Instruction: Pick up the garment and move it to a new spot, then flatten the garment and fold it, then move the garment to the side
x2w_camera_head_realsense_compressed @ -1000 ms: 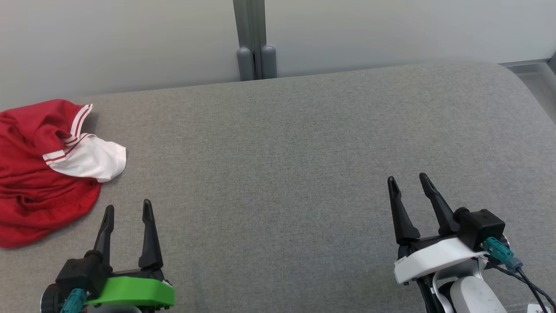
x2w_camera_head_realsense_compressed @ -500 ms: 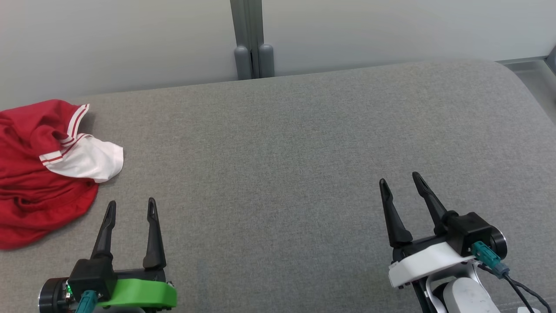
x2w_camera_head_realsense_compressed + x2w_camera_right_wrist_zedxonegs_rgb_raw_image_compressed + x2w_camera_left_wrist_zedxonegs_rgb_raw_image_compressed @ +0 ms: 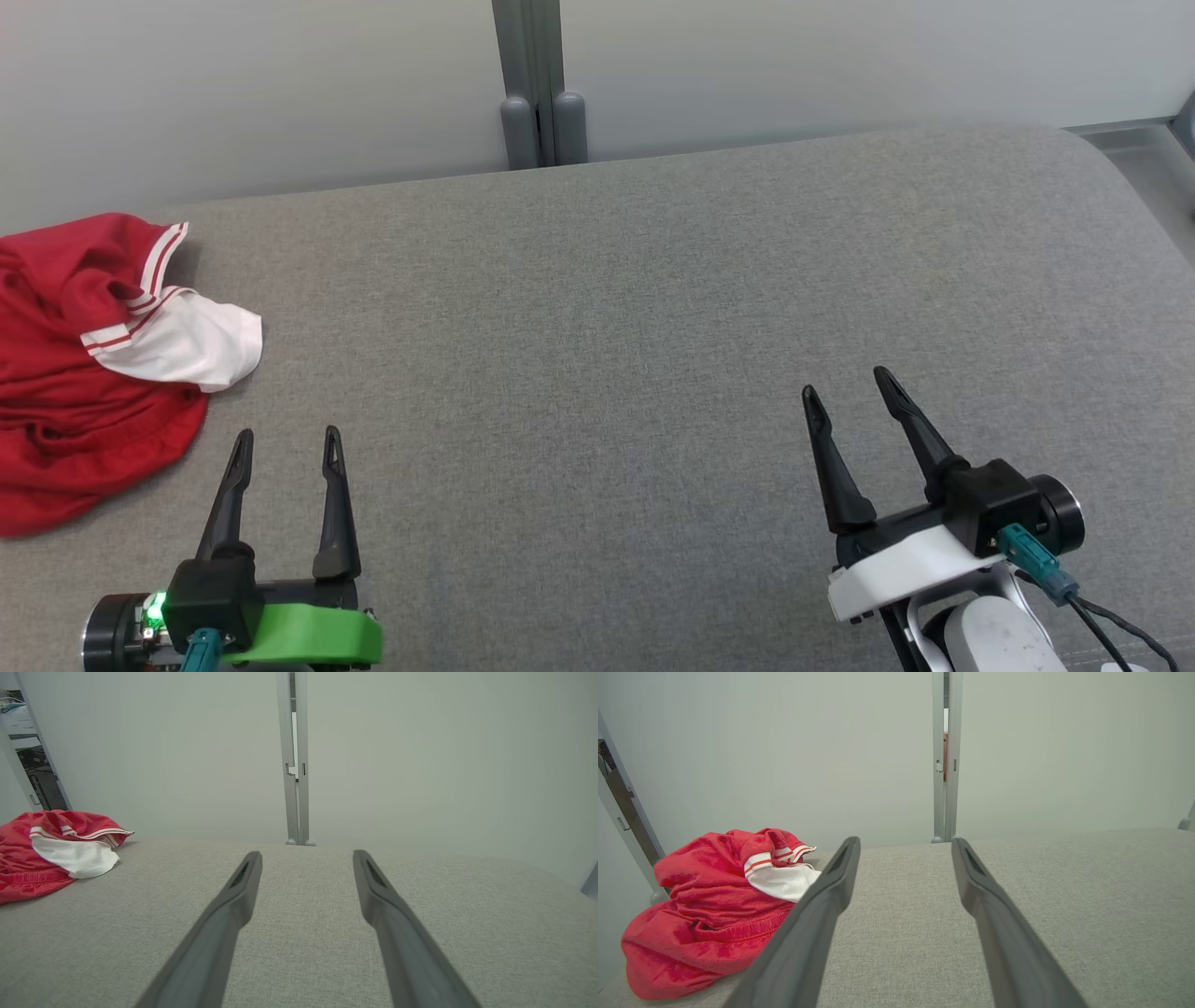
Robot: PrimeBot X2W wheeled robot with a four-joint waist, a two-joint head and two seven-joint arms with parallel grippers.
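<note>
Garment [image 3: 84, 373]: red, soft knit, crumpled into a loose heap with deep folds. A white panel [image 3: 187, 345] edged with red-and-white stripes is draped over its right side. It is located at the far left of the tabletop [image 3: 597, 308], partly cut off by the left edge of the head view.

Tabletop is covered in grey woven fabric, matte, with a rounded far-right corner.

Left end effector [image 3: 288, 434]: set moderately wide, nothing held, fingers long, dark and tapered. It is positioned near left, just right of the garment's near edge and not touching it. A green bracket [image 3: 308, 635] is fitted at the wrist, and a green indicator [image 3: 152, 611] is lit.

Right end effector [image 3: 845, 381]: the same moderate gap, nothing held, positioned near right and well apart from the garment. A white bracket [image 3: 896, 565] and a teal connector [image 3: 1027, 551] with dark cable are seen at the wrist.

A grey metal post [image 3: 532, 84] is seen at the far edge, against a pale, smooth wall [image 3: 840, 56]. Nothing is found between either end effector and the garment.

Versus 1.0 s ago: the whole head view is shifted slightly left, so camera motion is assumed. Garment shape is unchanged. Both finger gaps are unchanged. The two end effectors are seen marginally closer together. The left wrist is seen rolled a little, with the indicator now exposed.
</note>
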